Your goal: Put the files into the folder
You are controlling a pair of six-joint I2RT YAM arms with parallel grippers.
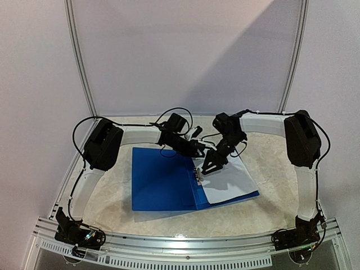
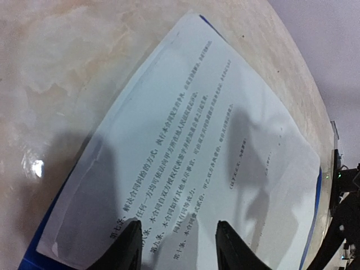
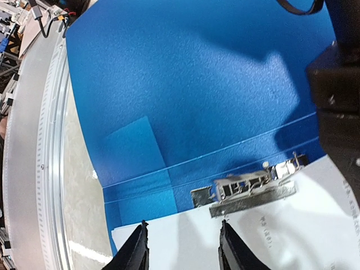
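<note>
Directly beneath the left fingers [image 2: 126,250] lie the files [image 2: 214,129], shown here as a white sheet printed with lines of small black text. These fingers stand partly apart, only paper shows in the gap between them, and they grip nothing. Whether their tips touch the sheet I cannot tell. Ahead of them the sheet stretches away, and the folder [image 2: 28,263] shows as a thin blue margin along the sheet's edges. Past the paper on the left is the pale marbled surface [image 2: 67,67].

The right fingers [image 3: 135,253] are likewise partly spread and hold nothing. They hang over the near edge of the white sheet. Just ahead of them, on the right-hand finger's side, the metal clip [image 3: 247,191] lies along the edge of the paper at the folder's spine. Beyond the clip the blue inside of the open cover spreads away, with a faintly paler rectangle ahead and to the left of the fingers. Further left runs the silver rail [image 3: 34,169] at the edge of the surface. A black housing [image 3: 337,84] fills the space to the fingers' right.

From above, both pairs of fingers are close together over the spine. The folder lies open and flat below them, with the files on its right half.
</note>
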